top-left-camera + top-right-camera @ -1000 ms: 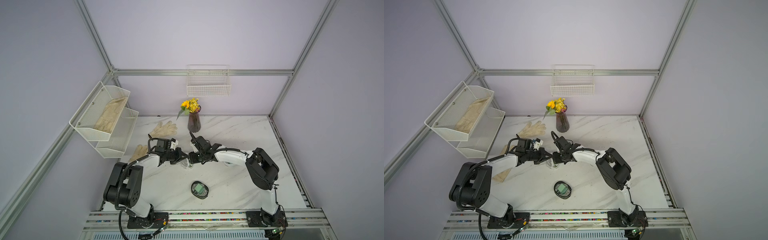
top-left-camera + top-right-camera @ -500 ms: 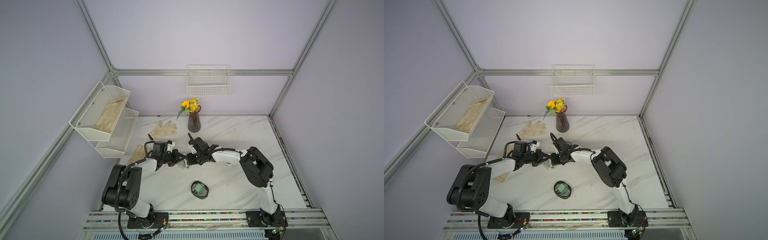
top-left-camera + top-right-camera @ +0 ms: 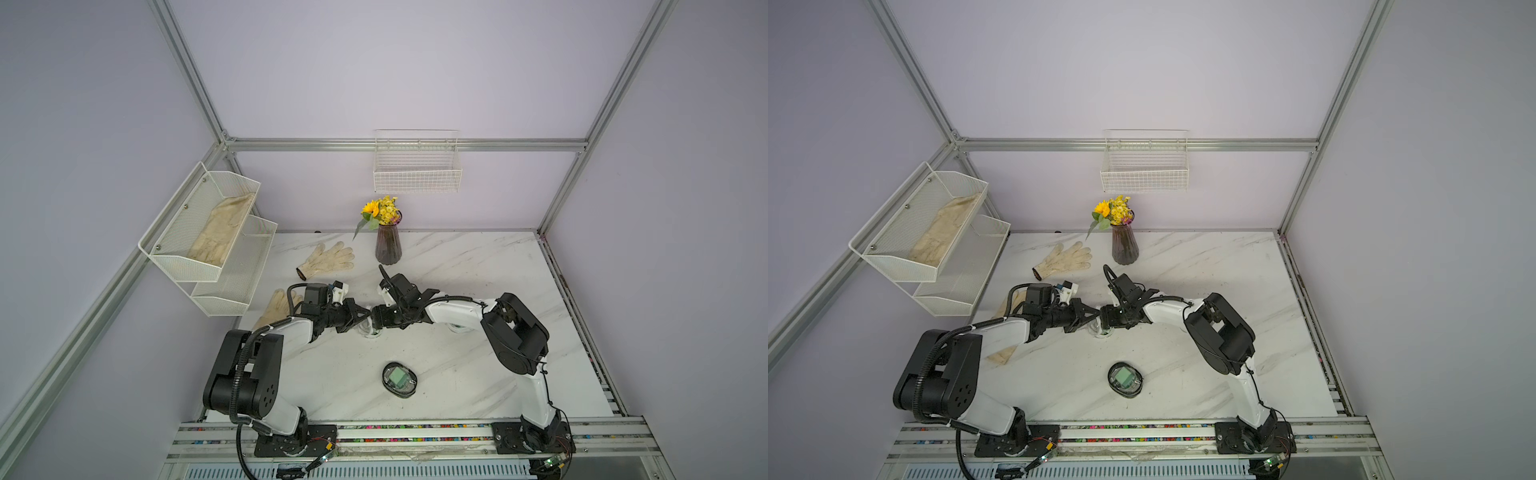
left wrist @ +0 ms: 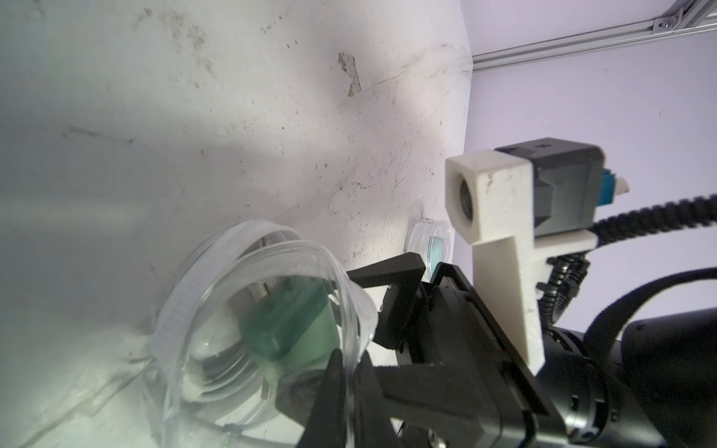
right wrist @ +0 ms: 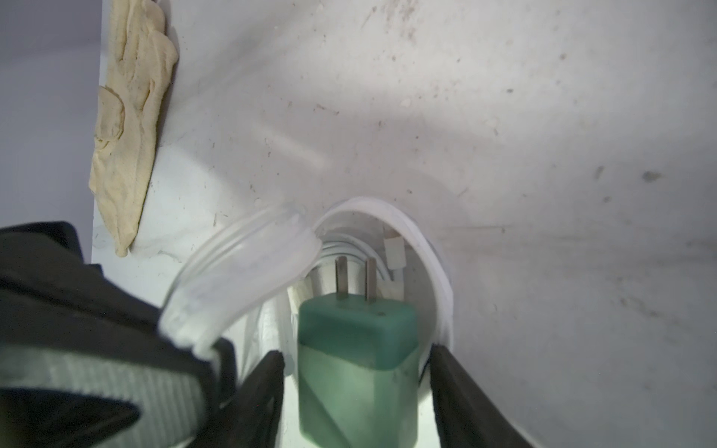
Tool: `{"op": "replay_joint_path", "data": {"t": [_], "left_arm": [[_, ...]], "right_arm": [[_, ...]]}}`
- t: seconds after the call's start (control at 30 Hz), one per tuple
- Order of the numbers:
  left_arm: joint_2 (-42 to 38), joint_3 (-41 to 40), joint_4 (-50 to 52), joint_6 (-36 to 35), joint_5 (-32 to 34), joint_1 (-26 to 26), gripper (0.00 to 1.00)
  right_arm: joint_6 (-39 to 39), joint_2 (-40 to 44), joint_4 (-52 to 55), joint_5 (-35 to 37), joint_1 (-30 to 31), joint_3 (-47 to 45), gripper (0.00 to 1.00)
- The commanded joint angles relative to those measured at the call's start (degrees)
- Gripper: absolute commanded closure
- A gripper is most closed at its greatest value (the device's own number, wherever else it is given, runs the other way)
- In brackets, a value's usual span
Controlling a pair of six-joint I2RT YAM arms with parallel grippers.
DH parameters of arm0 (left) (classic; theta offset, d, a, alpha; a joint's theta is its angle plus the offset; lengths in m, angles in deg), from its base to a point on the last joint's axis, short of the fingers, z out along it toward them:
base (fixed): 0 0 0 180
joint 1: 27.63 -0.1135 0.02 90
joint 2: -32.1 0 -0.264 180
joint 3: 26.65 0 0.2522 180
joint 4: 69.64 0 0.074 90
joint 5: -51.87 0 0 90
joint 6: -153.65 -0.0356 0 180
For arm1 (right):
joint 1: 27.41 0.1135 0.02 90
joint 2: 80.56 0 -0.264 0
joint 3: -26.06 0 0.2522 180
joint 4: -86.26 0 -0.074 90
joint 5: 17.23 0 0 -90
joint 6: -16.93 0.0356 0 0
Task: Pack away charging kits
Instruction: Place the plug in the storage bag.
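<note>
Clear case lid (image 4: 217,310) is pinched in the tight-closed left claw (image 4: 349,384). Green adapter (image 5: 357,372) is straddled, ungripped, between parted jaws of the right claw (image 5: 357,353), inside the open case (image 5: 430,263).

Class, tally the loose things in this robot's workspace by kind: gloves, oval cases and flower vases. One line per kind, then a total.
Gloves: 3 (shelved glove, rear glove, side glove)
Oval cases: 3 (black-rimmed case, open clear case, far clear case)
Flower vases: 1 (vase)
Total: 7
</note>
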Motion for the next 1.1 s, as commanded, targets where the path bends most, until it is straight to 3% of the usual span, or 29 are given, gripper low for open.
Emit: {"op": "replay_joint_path", "data": {"t": [0.0,0.3,0.6,0.7,0.83,0.97,1.07], "left_arm": [[-0.95,-1.92,1.17,-0.44,-3.13,0.97,0.94],[-1.01,-1.63,2.09,-0.62,-2.82,0.93,0.93],[-0.25,-1.33,2.60,-0.18,-2.32,0.89,0.90],[0.13,-0.77,2.64,0.25,-2.50,0.89,0.75],[-1.00,1.71,7.02,-1.99,-1.15,0.89,0.52],[-1.95,5.42,12.41,-5.18,-0.31,0.89,0.35],[-2.88,8.58,18.07,-8.36,1.35,0.89,0.32]], "right_arm": [[0.95,4.02,-4.36,-1.45,-0.05,-1.18,0.44],[2.06,2.49,-6.77,-3.34,-0.19,-2.94,0.70],[3.78,-0.15,-10.10,-6.98,-0.52,-3.15,0.73],[3.47,3.05,-10.27,-5.78,-1.53,-5.24,0.68],[1.95,9.41,-9.05,-2.17,-3.03,-7.82,0.51],[-0.13,11.79,-6.92,-1.97,-3.40,-7.53,0.44],[-1.11,11.45,-4.65,-1.54,-3.40,-6.88,0.41]]}}
